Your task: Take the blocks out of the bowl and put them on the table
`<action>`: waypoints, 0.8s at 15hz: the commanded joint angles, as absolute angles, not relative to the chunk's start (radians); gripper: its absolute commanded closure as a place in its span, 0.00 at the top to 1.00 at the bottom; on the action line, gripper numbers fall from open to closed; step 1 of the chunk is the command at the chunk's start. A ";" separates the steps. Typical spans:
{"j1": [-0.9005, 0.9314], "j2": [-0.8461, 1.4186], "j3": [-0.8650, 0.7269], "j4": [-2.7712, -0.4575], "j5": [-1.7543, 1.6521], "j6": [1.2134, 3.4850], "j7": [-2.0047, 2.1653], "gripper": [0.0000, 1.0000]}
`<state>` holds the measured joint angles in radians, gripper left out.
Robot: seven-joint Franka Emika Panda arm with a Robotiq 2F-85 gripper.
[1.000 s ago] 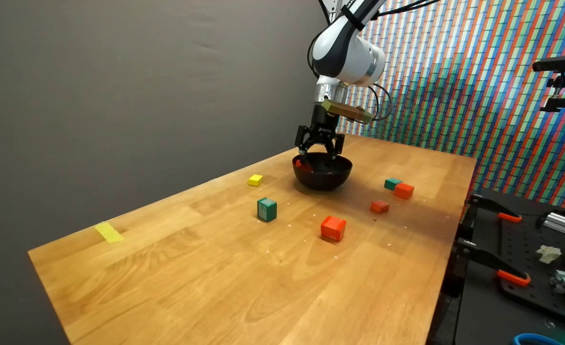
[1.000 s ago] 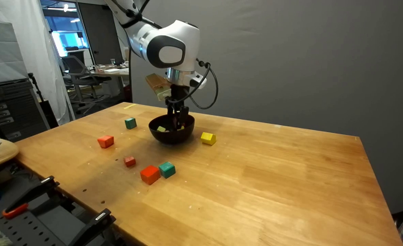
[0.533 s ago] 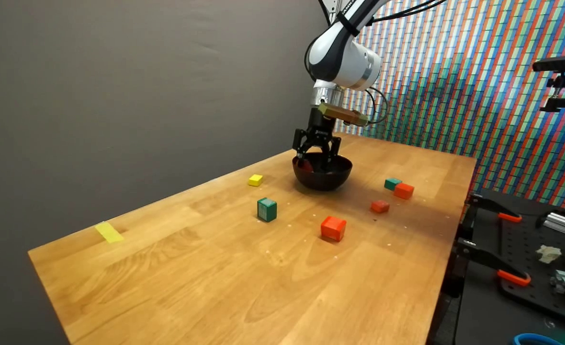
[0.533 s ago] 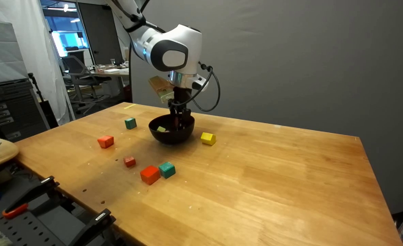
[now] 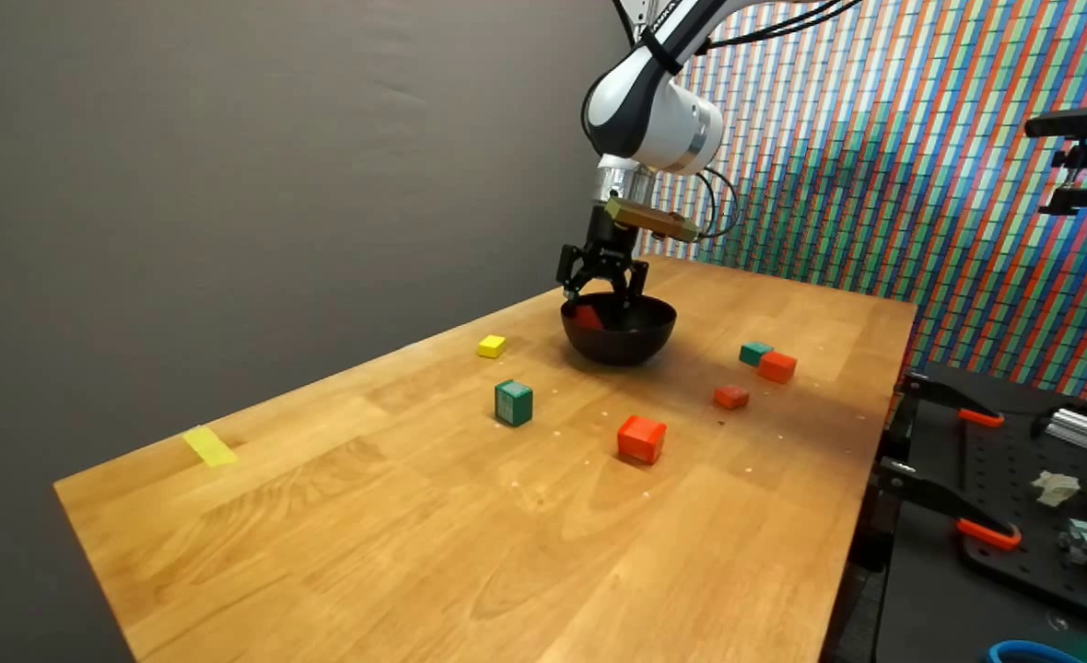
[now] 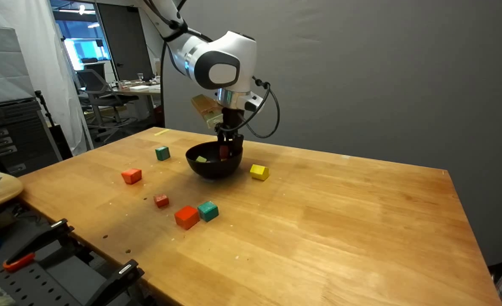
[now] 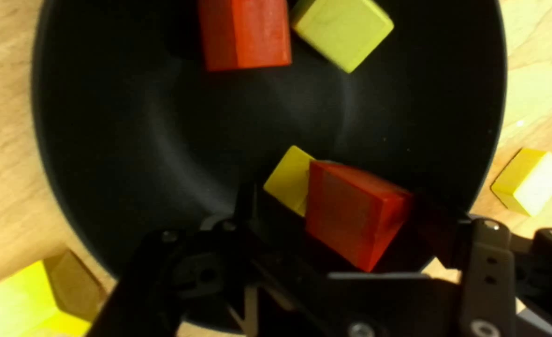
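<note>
Presently, by my count: seven red, green and yellow blocks (image 5: 641,439) out on the light-brown wooden table (image 5: 414,534) — done. Remaining in the round black bowl (image 5: 622,348): two red cubes (image 7: 344,206), two yellow cubes (image 7: 346,32). Black gripper (image 5: 599,297) — fingers spread astride one red, nothing clasped.

honestly the table (image 5: 396,552) is pale wood with the grain showing, smooth with a slight sheen, and the bowl (image 7: 107,140) is smooth too, kinda satin black with soft highlights inside. the blocks (image 7: 346,35) look painted, pretty smooth on the faces, while the gripper (image 7: 339,211) is mostly dull black with shiny metal screws (image 7: 361,330). arm shell (image 6: 247,53) reads as glossy white plastic next to a polished metal collar (image 6: 229,98), and the grey wall (image 5: 276,230) looks matt, faintly wrinkled like cloth.
</note>
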<state>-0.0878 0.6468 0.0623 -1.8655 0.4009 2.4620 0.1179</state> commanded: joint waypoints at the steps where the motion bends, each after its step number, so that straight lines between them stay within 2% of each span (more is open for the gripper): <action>1: -0.081 0.707 0.044 -1.801 0.380 2.448 0.136 0.82; 3: -0.078 0.729 0.042 -1.791 0.372 2.446 0.139 0.78; 4: -0.076 0.730 0.042 -1.786 0.371 2.442 0.141 0.70; 5: -0.075 0.731 0.041 -1.789 0.369 2.442 0.142 0.69; 6: -0.076 0.728 0.043 -1.790 0.372 2.444 0.141 0.61; 8: -0.078 0.723 0.046 -1.801 0.379 2.454 0.139 0.58; 11: -0.078 0.715 0.049 -1.813 0.385 2.464 0.141 0.33; 12: -0.077 0.714 0.049 -1.817 0.386 2.466 0.142 0.33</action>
